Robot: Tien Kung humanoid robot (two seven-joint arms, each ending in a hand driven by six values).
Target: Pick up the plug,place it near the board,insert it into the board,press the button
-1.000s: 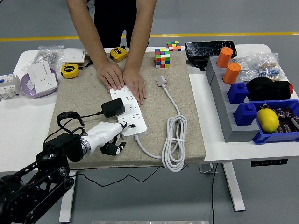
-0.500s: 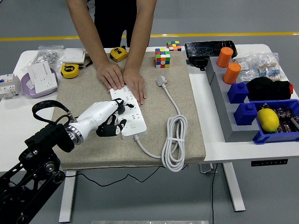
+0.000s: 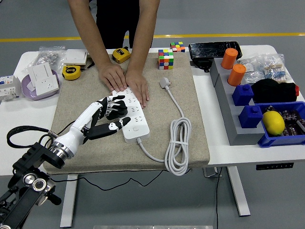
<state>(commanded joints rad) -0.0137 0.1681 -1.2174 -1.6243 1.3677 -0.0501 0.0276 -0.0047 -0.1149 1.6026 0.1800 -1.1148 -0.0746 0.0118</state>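
Black plug seated on the white power board, near the middle of the beige mat, partly hidden under fingers. Left hand spread over the board's left side, fingers extended and loosely fanned above the plug, thumb reaching across toward the board's middle; firm grasp of the plug not clear. Far end of the board pinned flat by a person's two hands. White cable coil toward the mat's near right corner, its white plug end lying loose nearer the far edge.
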